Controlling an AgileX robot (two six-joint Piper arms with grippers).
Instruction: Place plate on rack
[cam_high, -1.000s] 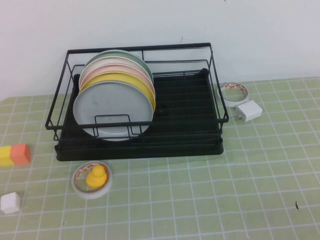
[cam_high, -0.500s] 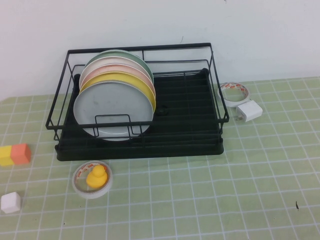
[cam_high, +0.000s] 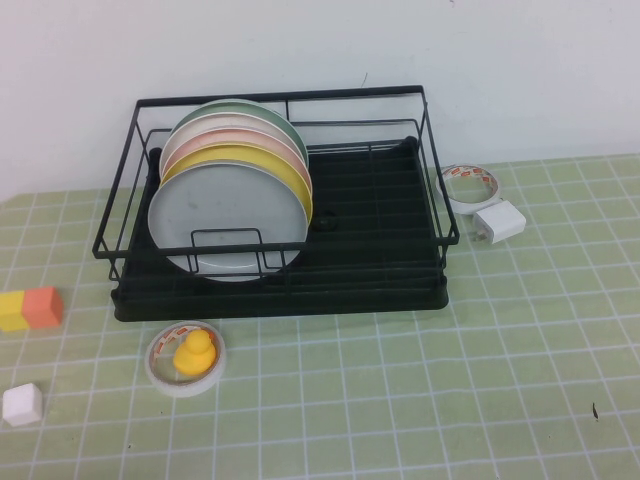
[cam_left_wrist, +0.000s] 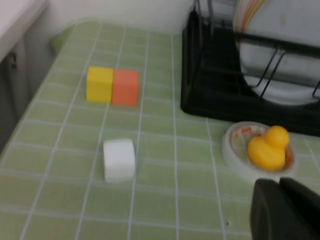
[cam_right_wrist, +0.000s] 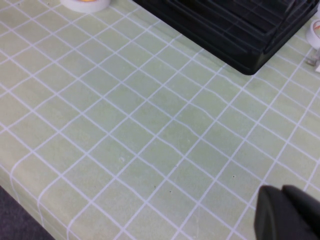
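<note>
The light-grey plate (cam_high: 225, 217) stands upright at the front of a stack of plates in the black wire rack (cam_high: 370, 230), ahead of yellow, pink, cream and green plates. Its lower part also shows in the left wrist view (cam_left_wrist: 280, 75). Neither arm shows in the high view. My left gripper (cam_left_wrist: 280, 187) is shut and empty, well above the table near a yellow duck. My right gripper (cam_right_wrist: 282, 192) is shut and empty above bare table, apart from the rack's corner (cam_right_wrist: 250, 55).
A yellow duck (cam_high: 192, 353) sits in a tape roll (cam_high: 186, 360) before the rack. A yellow-orange block (cam_high: 30, 308) and a white cube (cam_high: 22, 404) lie at left. Another tape roll (cam_high: 470, 184) and a white charger (cam_high: 498, 221) lie right of the rack.
</note>
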